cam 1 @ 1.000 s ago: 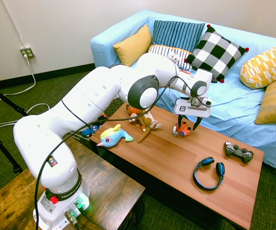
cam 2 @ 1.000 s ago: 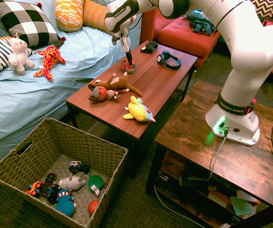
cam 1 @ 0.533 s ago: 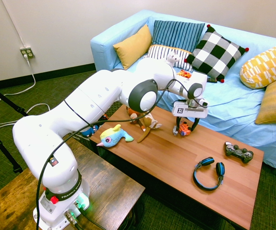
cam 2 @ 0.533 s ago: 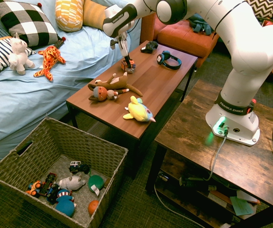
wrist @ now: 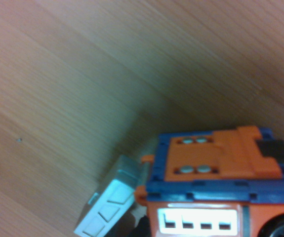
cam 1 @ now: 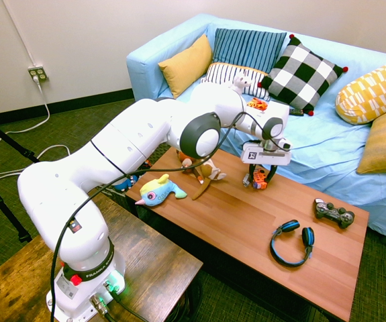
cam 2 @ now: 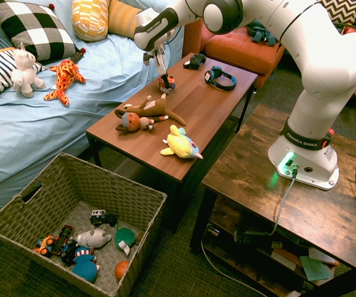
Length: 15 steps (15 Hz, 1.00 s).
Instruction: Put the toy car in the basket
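Even, bright room light keeps both wide views sharp; the close wrist view blurs.

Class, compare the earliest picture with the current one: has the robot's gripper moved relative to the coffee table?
Yes. The gripper has come down toward the coffee table and now sits around the toy car, where earlier it hung just above it.

One outside camera sits high behind my base, facing over the long wooden surface [cam 1: 273, 221] toward the light blue sofa [cam 1: 327, 144]. The other looks down from the opposite side, sofa at its left, taking in the woven wicker basket [cam 2: 72, 185] on the floor. Both share that surface. My wrist camera hovers close above its boards, blurred.
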### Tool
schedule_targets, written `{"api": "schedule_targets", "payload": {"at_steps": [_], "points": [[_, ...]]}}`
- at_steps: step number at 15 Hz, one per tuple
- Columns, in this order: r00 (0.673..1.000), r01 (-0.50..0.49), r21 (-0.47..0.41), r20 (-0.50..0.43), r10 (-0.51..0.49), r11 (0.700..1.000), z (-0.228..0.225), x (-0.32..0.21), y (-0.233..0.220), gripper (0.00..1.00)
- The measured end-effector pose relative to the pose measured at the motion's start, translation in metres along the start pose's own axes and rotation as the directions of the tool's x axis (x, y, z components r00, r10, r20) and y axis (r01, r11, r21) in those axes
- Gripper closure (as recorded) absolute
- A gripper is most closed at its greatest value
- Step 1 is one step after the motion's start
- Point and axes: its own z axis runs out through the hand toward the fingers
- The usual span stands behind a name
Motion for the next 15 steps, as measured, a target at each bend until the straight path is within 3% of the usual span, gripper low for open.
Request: {"api": "schedule_targets", "payload": {"at_steps": [6, 10, 12, 15], "points": [[0.997, -0.028, -0.003, -0.077, 0.027, 1.000, -0.030, 0.003, 0.009, 1.00], [0.980, -0.026, 0.038, -0.197, 0.033, 0.999, -0.133, -0.020, 0.001, 1.00], [0.970, 0.019, 0.051, -0.244, -0.006, 0.999, -0.186, -0.039, -0.043, 1.00], [0.960, 0.066, 0.024, -0.273, -0.057, 0.998, -0.226, -0.077, -0.172, 1.00]]}}
